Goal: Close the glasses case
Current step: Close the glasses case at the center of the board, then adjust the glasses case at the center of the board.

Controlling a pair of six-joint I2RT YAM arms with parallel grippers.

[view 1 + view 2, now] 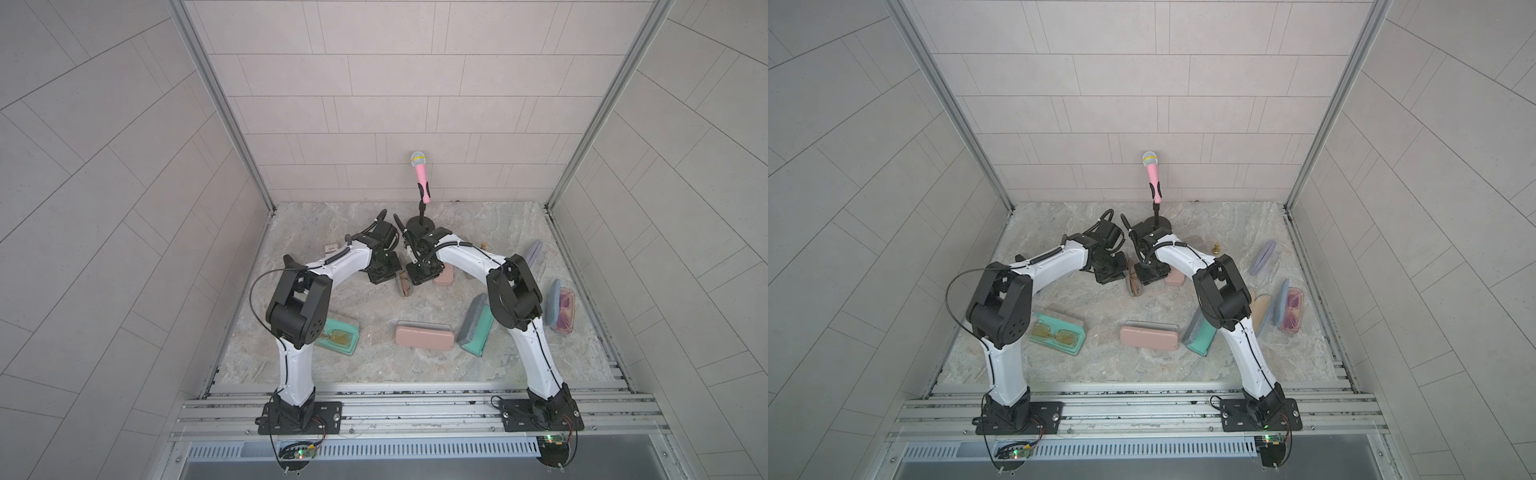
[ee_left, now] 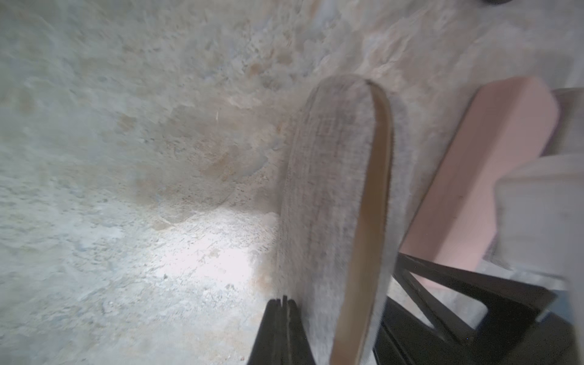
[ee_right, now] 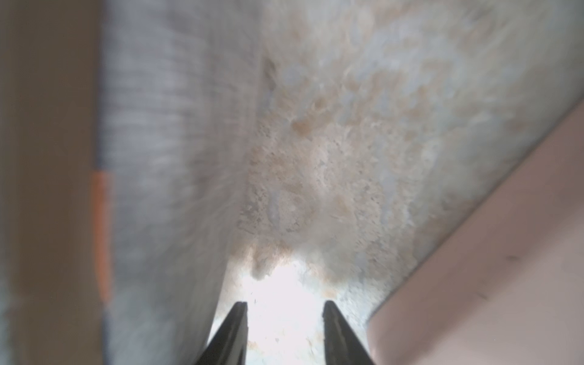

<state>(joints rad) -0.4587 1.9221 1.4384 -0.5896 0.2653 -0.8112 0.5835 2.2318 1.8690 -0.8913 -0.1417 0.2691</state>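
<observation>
The grey case [image 2: 328, 205], ajar on edge on the worktop [image 2: 126, 158], looks light, stiff and tippy, best squeezed across its broad sides; left end effector [image 2: 282, 301], together, is beside it, right end effector [image 3: 284, 305] apart, empty.

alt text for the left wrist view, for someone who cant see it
A grey fabric glasses case stands on its edge on a marbled table, open a crack so its tan lining shows. The shut left end effector sits close beside one face, and a pink case lies on the other side.
</observation>
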